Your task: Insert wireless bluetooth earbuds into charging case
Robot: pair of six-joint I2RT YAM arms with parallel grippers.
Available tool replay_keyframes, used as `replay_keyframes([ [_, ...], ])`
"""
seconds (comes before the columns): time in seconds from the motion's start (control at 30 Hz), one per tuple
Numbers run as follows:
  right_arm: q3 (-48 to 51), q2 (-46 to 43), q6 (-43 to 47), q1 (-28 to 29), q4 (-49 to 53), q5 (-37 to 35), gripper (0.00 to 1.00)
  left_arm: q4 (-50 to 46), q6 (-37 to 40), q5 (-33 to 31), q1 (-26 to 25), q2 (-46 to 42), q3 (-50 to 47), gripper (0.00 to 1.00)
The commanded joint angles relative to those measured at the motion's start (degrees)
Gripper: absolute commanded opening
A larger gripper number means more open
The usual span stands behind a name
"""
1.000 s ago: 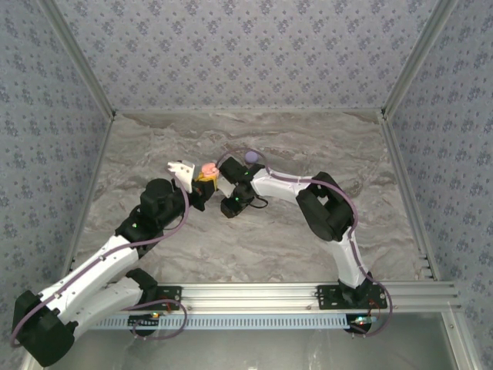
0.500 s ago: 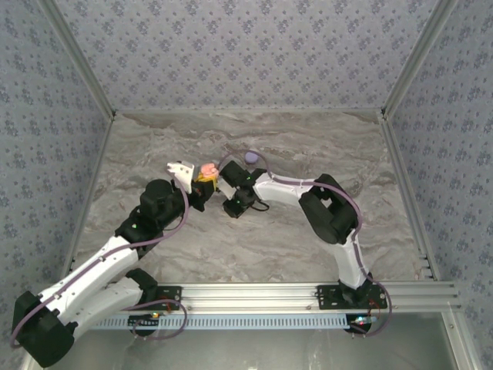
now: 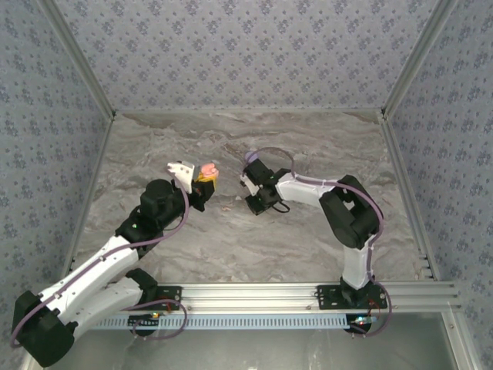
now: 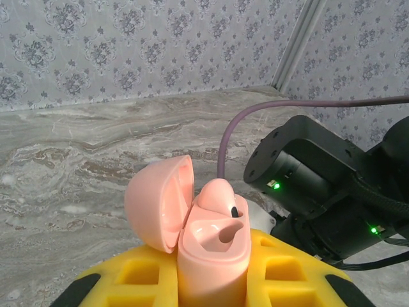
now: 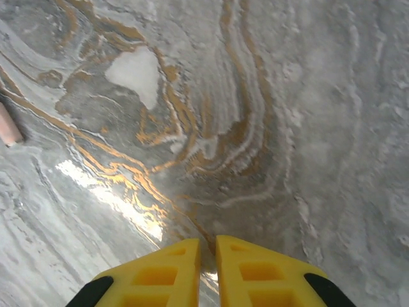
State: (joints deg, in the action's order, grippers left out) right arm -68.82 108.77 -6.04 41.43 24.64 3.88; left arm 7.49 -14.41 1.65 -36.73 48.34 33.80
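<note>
**Left claw** (image 4: 214,276) clamped on the lower body of the case (image 4: 211,252), holding it upright and clear of the tabletop (image 5: 287,96). The lid (image 4: 156,204) is swung back to the left, so both sockets face up and are open to approach from above. One earbud (image 4: 216,192) sits in the far socket, its dark tip showing. The near socket (image 4: 214,231) is empty, so the task looks half done. The case is presented toward the right arm (image 4: 319,173), whose black body stands near it on the right: one arm appears to serve as fixture, the other as loader.

**Right claw** (image 5: 206,256) points down at bare tabletop, its fingers drawn together to a thin slit with nothing between them. A pink sliver (image 5: 6,125), cut by the left edge of the right wrist view, lies on the tabletop. It is probably the second earbud, though too little shows to be sure. It lies left of and beyond the right claw, apart from it and out of line with the fingers, which would have to part and shift leftward before any pickup
</note>
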Motion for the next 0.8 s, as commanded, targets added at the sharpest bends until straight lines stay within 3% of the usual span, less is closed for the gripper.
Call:
replay_keyframes([
  [0.0,1.74,-2.39,0.33,0.23,0.35,3.22,0.19,1.75,-0.18,0.11,0.42,0.18,0.61,0.17],
  [0.27,-6.48,1.47,2.74,2.74,0.27,11.79,0.34,1.22,0.26,-0.35,0.36,-0.65,0.56,0.17],
  [0.57,-16.66,9.42,3.93,4.97,3.52,13.25,0.51,0.08,0.65,-0.91,0.40,-2.01,0.32,0.17],
  [0.77,-20.70,13.16,4.38,6.05,5.31,11.51,0.53,-0.02,0.71,-1.06,0.42,-2.35,0.30,0.17],
])
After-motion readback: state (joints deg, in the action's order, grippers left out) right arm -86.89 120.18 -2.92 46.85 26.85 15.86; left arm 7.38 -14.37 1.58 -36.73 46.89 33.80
